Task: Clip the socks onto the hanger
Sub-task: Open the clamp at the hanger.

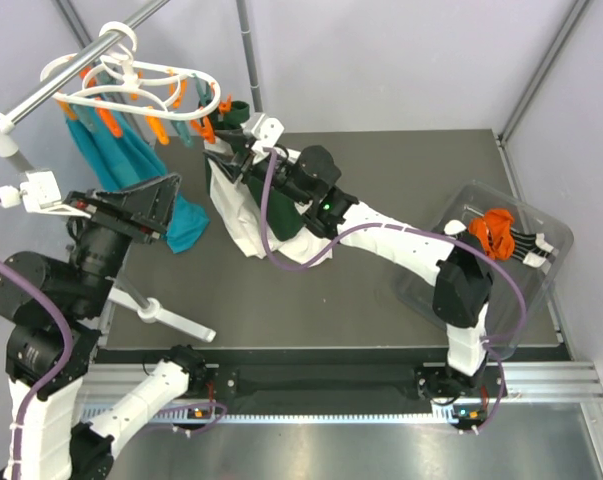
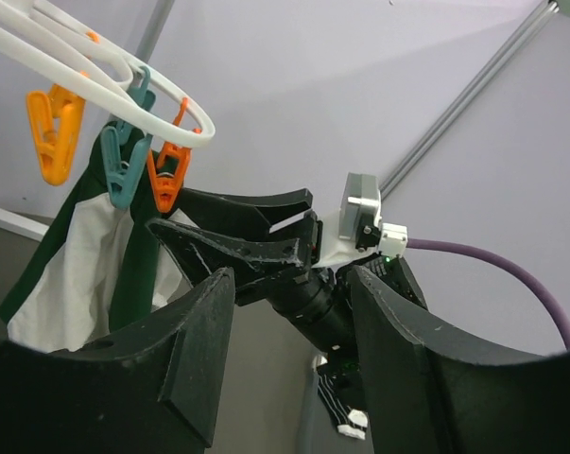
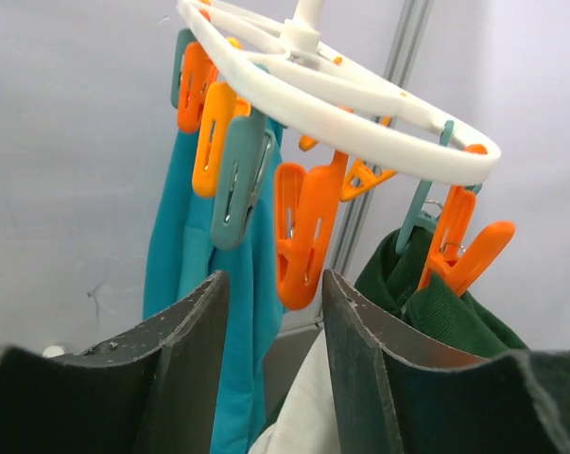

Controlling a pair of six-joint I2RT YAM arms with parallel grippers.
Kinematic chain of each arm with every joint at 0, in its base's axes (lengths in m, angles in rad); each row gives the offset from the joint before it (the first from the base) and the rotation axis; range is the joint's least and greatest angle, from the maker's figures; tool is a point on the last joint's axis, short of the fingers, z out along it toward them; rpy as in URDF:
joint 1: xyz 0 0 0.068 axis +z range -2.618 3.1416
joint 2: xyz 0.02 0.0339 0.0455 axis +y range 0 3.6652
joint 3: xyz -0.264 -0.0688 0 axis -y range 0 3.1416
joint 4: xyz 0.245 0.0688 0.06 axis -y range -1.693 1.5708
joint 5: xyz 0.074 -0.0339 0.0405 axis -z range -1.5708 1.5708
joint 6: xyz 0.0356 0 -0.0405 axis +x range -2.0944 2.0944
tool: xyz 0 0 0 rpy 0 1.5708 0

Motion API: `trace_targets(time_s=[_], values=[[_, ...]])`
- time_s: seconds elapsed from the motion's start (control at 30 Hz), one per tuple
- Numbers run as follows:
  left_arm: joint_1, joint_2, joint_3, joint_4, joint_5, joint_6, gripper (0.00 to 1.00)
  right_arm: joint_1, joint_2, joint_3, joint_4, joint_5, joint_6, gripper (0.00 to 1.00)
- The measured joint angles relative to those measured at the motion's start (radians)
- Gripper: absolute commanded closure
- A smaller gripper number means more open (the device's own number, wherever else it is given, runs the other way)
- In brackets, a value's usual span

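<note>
The white oval hanger [image 1: 131,75] with orange clips hangs from the rail at the back left. It also shows in the right wrist view [image 3: 360,104] and the left wrist view [image 2: 124,85]. Orange socks [image 1: 493,230] and dark striped socks [image 1: 526,250] lie in a clear bin at the right. My right gripper [image 1: 224,150] is open and empty. It sits just under the hanger, with an orange clip [image 3: 303,227] hanging between its fingertips [image 3: 273,284]. My left gripper [image 1: 171,195] is open and empty, left of the right gripper, which shows between its fingers [image 2: 292,279].
Long teal cloths [image 1: 131,165] hang from the hanger's left side [image 3: 185,284]. A white and dark-green cloth [image 1: 246,215] hangs below the right gripper [image 3: 436,312]. The grey metal rail [image 1: 71,70] runs at the upper left. The clear bin [image 1: 541,290] sits at the table's right edge.
</note>
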Motion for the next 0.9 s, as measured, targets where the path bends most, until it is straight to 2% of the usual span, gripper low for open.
trace_targets(time_s=[0.4,0.5,0.53,0.57,0.67,0.7,0.83,0.9], values=[[0.0,0.067,0.003,-0.001,0.06,-0.033,0.45,-0.005,0.048,0.062,0.0,0.0,0.029,0.6],[0.0,0.067,0.004,-0.001,0.062,-0.04,0.47,-0.005,0.056,0.089,0.002,-0.002,0.038,0.65],[0.0,0.067,0.005,0.0,0.062,-0.042,0.49,-0.005,0.057,0.096,0.003,-0.002,0.043,0.68],[0.0,0.067,0.006,-0.001,0.061,-0.045,0.55,-0.006,0.059,0.101,0.002,-0.002,0.045,0.71],[0.0,0.071,0.013,-0.001,0.059,-0.053,0.58,-0.006,0.061,0.105,0.002,0.0,0.053,0.74],[0.0,0.074,0.018,-0.002,0.057,-0.056,0.58,-0.006,0.061,0.105,0.0,0.0,0.057,0.74],[0.0,0.11,0.065,0.0,0.058,-0.074,0.58,-0.006,0.061,0.105,0.001,0.0,0.07,0.56],[0.0,0.125,0.08,0.0,0.058,-0.08,0.58,-0.006,0.061,0.106,0.001,0.002,0.073,0.55]])
